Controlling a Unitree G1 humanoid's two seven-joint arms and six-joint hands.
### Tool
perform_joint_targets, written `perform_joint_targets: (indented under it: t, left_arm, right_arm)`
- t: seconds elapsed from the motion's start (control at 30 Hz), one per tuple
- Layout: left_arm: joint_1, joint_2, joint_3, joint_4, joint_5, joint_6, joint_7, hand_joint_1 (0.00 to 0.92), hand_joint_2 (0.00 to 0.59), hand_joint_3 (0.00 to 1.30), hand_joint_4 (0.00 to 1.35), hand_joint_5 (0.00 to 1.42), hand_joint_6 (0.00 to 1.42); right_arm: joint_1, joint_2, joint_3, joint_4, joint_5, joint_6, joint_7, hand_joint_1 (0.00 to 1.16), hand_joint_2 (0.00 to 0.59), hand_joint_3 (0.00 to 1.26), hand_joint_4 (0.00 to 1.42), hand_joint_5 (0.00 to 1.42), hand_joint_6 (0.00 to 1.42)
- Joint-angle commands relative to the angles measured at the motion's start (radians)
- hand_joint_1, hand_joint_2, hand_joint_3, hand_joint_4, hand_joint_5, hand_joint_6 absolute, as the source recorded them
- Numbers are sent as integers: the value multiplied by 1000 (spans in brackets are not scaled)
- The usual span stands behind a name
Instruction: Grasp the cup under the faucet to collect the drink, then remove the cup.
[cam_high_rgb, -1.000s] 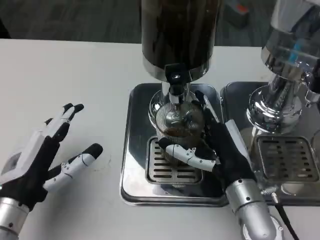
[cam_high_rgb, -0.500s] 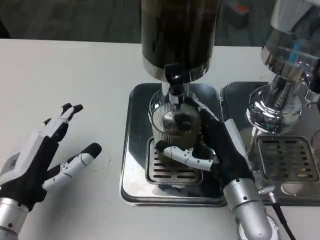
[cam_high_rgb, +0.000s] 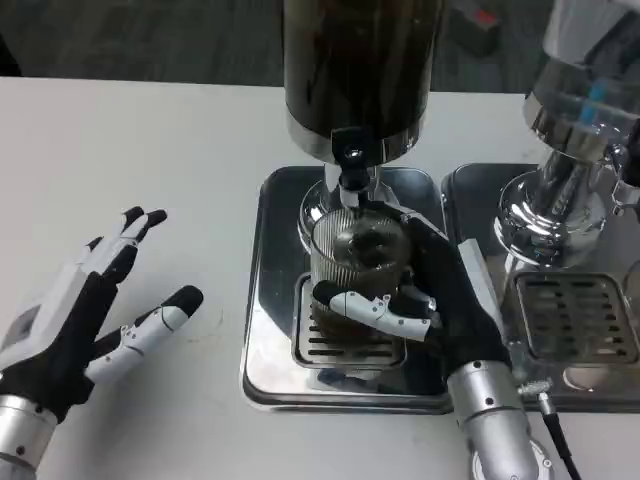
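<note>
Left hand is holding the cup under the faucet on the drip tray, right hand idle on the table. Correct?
No, you have the hands swapped. The head view shows the right hand holding the cup under the faucet on the drip tray, while the left hand hovers idle with fingers spread above the table.

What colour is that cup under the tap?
Clear ribbed cup, dark drink inside, held by the right robot hand; head view.
</note>
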Motion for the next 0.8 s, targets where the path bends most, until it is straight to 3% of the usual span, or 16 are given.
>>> perform_joint_targets:
  t: [0.03, 0.53, 0.8]
  left_arm:
    - [11, 1, 0, -1, -3, 4, -16, 0, 165, 103, 0, 44, 0]
    - [2, -4, -2, 7, -5, -3, -24, 0, 165, 107, 0, 44, 0]
    - [-15, -12, -12, 21, -2, -5, -28, 0, 165, 107, 0, 44, 0]
  right_arm:
    - [14, 12, -9, -6, -2, -35, -33, 1004, 195, 332, 518, 634, 830]
    - [29, 15, -8, -15, -35, -55, -94, 1045, 189, 387, 538, 704, 956]
    - [53, 6, -5, -88, -75, -53, -115, 1039, 187, 389, 538, 707, 983]
